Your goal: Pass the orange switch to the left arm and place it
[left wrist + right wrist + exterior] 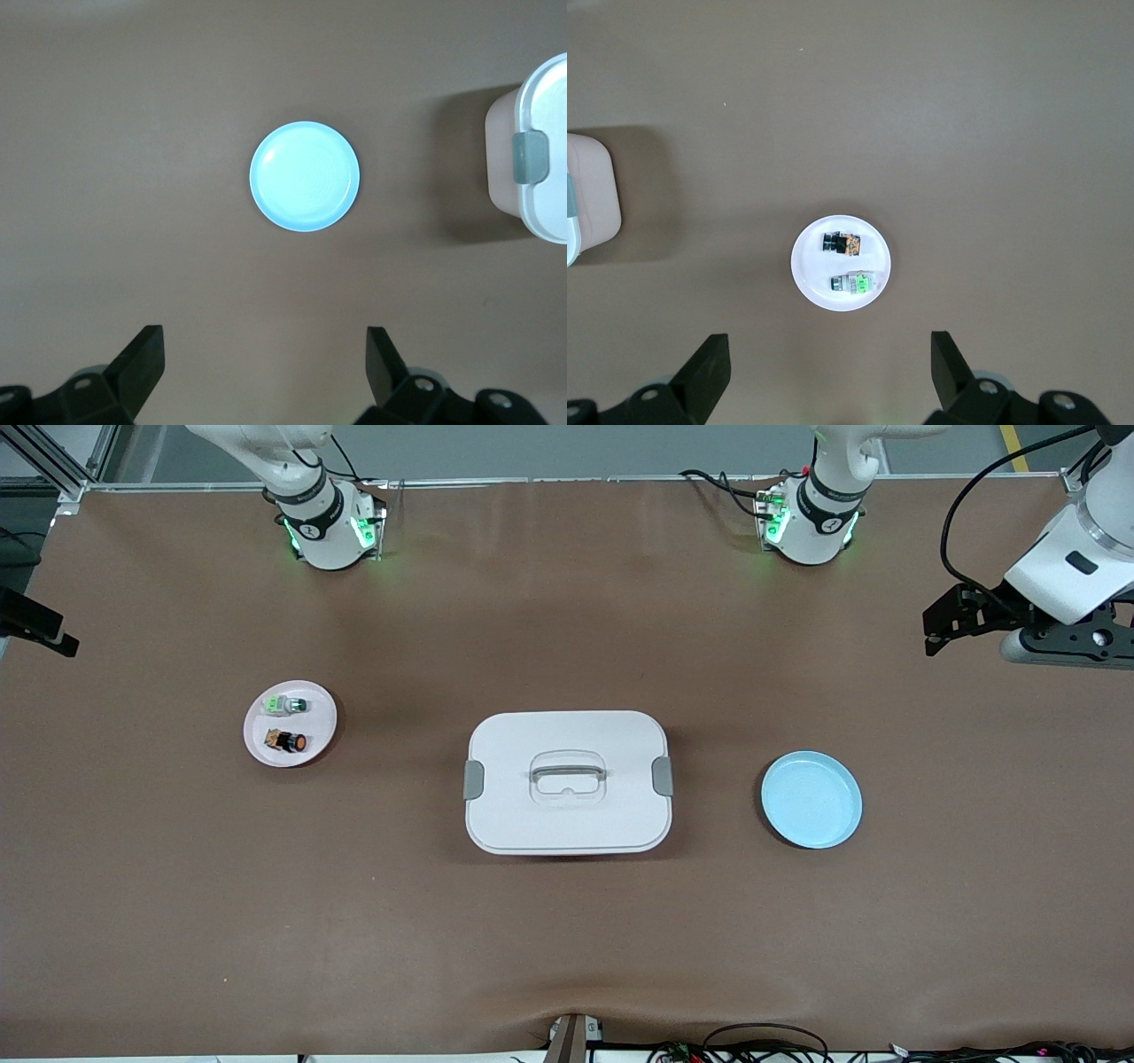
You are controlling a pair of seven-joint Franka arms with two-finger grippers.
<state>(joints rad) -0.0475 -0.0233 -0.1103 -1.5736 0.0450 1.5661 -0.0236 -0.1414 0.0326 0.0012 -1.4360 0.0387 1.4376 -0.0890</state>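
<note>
The orange switch (286, 740) lies on its side on a small white plate (312, 755) toward the right arm's end of the table; it also shows in the right wrist view (842, 243). The white box (567, 815) with grey latches stands at the table's middle. My right gripper (831, 354) is open and empty, high above the table beside the white plate; in the front view only a black piece of it (35, 631) shows at the edge. My left gripper (266, 354) is open and empty, high over the left arm's end of the table (943, 624).
A white switch with a green cap (285, 705) lies on the same white plate, farther from the front camera than the orange one. An empty light-blue plate (811, 799) sits between the box and the left arm's end. Cables run along the table's front edge.
</note>
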